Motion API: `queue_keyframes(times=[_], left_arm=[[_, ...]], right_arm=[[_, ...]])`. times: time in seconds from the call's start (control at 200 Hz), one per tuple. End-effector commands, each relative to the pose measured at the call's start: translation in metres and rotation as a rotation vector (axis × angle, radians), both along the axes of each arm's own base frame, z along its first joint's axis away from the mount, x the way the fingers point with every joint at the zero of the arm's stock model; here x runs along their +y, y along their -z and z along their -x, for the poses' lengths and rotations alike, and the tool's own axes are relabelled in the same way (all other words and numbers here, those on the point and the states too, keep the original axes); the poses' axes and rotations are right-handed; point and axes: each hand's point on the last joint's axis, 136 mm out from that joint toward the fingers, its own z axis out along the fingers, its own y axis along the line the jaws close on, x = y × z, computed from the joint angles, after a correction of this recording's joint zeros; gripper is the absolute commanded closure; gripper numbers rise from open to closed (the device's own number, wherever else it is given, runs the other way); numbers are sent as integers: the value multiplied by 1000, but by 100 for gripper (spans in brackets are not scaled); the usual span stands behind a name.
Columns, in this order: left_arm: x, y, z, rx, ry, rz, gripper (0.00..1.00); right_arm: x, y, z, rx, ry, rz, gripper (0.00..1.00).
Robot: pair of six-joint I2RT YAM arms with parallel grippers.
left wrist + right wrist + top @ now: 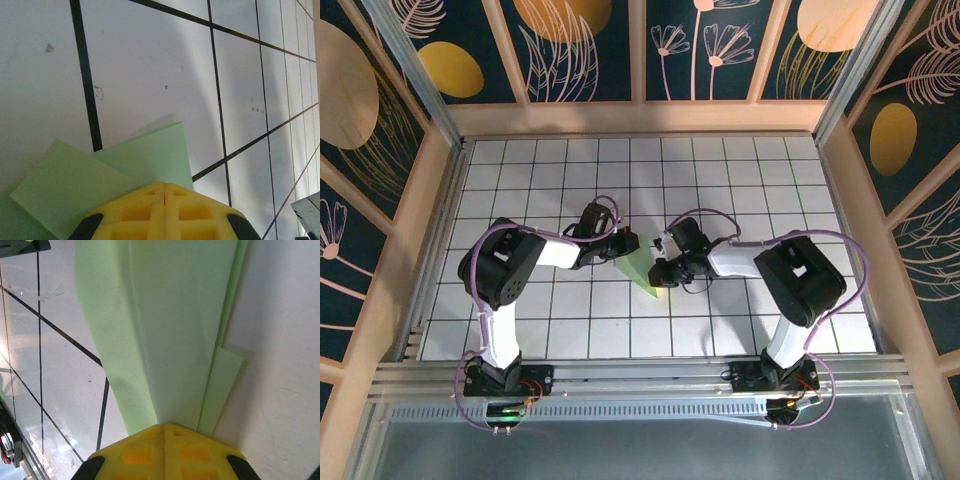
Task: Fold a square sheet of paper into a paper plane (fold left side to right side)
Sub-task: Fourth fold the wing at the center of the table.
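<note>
While both my arms are reaching in over the middle of the table point(740, 330), I am working on the paper point(640, 272), a narrow green wedge lying flat between my two grippers with its point toward my bases. My left gripper point(628, 241) is sitting at the wide far end and my right gripper point(661, 272) at the narrow near end. Both sets of jaws are pressed together; in each wrist view the yellow fingers point(145, 212) are meeting with no gap at the seam. I'm judging this as a creasing or hold-down step. To do it well I should be pinning one end firmly with the left gripper and pressing along the long fold with the right one. That means pushing straight down rather than dragging, since thin paper is likely to slide on the smooth tiles. In the right wrist view a small strip is poking out past the main edge, so the layers are looking slightly off and may need squaring first. The fingertips themselves are showing at the bottom of both wrist views. I cannot tell whether any paper is caught between the pads or just lying under them. From above, both grippers are covering the wedge's ends, so the fold count is hard to make out.
</note>
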Motion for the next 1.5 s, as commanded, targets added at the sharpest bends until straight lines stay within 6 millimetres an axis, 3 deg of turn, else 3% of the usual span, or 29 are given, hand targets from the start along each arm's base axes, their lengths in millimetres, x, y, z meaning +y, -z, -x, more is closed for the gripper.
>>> queue_keyframes(times=[0.0, 0.165, 0.315, 0.706, 1.091, 1.326, 1.496], left_arm=[[16, 34, 9, 46, -23, -98, 100], [20, 38, 11, 57, -33, -110, 100], [19, 37, 11, 57, -31, -111, 100], [21, 40, 13, 65, -35, -119, 100], [22, 41, 13, 71, -38, -128, 100], [30, 47, 12, 94, -71, -170, 100], [35, 52, 13, 109, -93, -197, 100]], right_arm=[[-16, -2, 9, 58, 15, 58, 100], [6, -56, -6, -6, 25, -99, 100], [17, -65, -12, -14, 30, -158, 100], [45, -39, -35, -26, 63, -145, 100], [44, -9, -50, -29, 108, -65, 100], [34, 9, -36, 8, 96, 12, 100], [26, 12, -21, 29, 92, 35, 100]])
